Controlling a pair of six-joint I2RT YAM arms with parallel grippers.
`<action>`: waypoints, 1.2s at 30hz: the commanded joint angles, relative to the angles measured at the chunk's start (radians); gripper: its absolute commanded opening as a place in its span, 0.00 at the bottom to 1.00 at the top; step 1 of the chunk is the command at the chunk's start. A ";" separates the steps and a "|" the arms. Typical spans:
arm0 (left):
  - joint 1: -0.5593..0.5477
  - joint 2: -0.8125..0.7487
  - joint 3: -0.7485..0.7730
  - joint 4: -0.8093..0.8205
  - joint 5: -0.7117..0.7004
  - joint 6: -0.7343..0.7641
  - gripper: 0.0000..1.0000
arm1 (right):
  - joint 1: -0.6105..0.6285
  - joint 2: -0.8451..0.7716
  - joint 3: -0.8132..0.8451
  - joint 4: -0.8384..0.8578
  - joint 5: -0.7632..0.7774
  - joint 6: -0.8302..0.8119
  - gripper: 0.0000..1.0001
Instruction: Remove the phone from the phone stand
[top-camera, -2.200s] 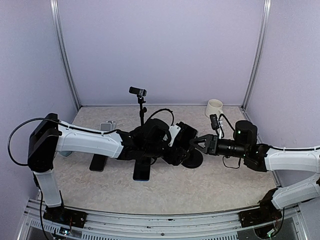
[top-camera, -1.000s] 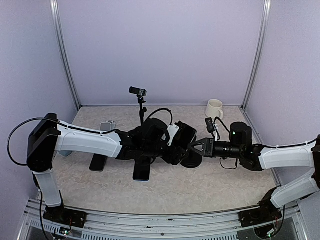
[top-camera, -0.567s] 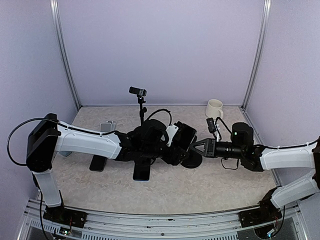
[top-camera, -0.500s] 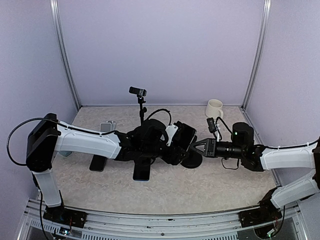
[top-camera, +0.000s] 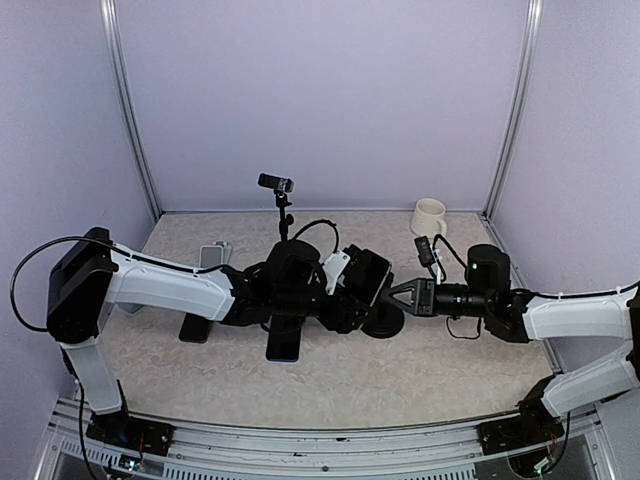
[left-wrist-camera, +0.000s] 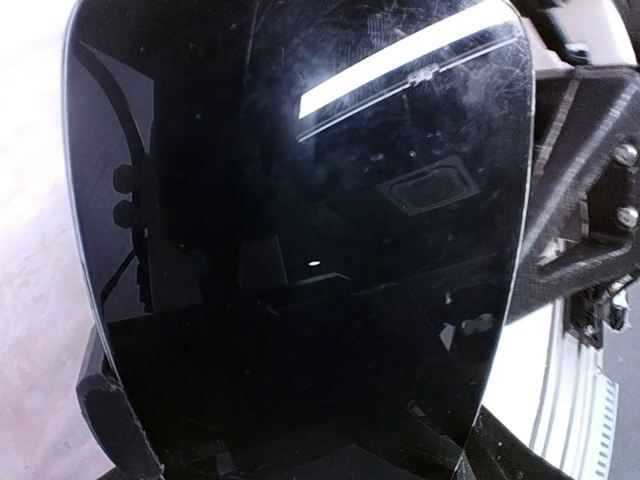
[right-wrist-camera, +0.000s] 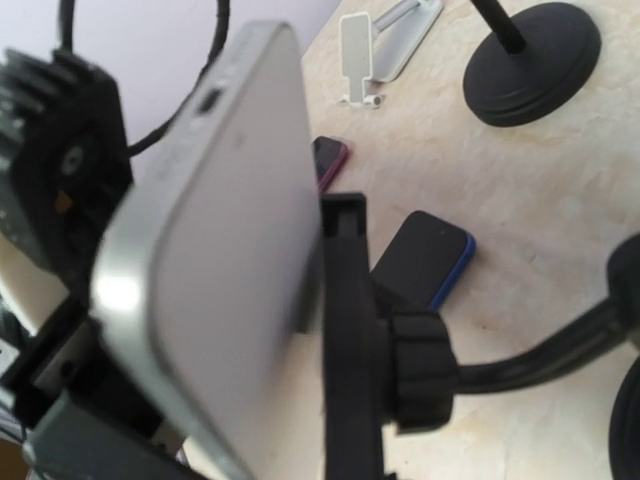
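In the left wrist view the phone (left-wrist-camera: 300, 220) fills the picture with its dark glass screen. My left gripper (left-wrist-camera: 320, 400) is shut across its width, one black finger (left-wrist-camera: 105, 405) at its lower left edge. In the top view my left gripper (top-camera: 343, 293) holds the phone (top-camera: 366, 273) mid-table. The right wrist view shows the phone's silver back (right-wrist-camera: 215, 240) beside the phone stand's black cradle (right-wrist-camera: 350, 330) and knob; my right fingers are hidden there. From above, my right gripper (top-camera: 393, 294) is pinched shut on the phone stand's head (top-camera: 382, 300). Whether the cradle still clamps the phone I cannot tell.
The stand's round base (top-camera: 384, 322) sits under both grippers. A small camera tripod (top-camera: 279, 200), a white mug (top-camera: 430, 215) and a white holder (top-camera: 213, 253) stand further back. Two dark phones (top-camera: 283, 342) (top-camera: 195, 325) lie flat under the left arm.
The left arm has drawn slightly to the left with the phone in its grip. The right gripper has closed on the stand's head.
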 joint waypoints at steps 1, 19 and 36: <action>-0.003 -0.058 -0.018 0.142 0.062 0.025 0.05 | -0.030 -0.011 -0.004 -0.017 0.004 -0.007 0.00; -0.075 -0.258 -0.136 0.229 0.095 0.050 0.05 | -0.040 0.053 0.066 0.029 0.019 -0.058 0.00; -0.070 -0.507 -0.438 0.212 -0.207 -0.049 0.06 | -0.133 0.389 0.396 0.076 -0.058 -0.121 0.00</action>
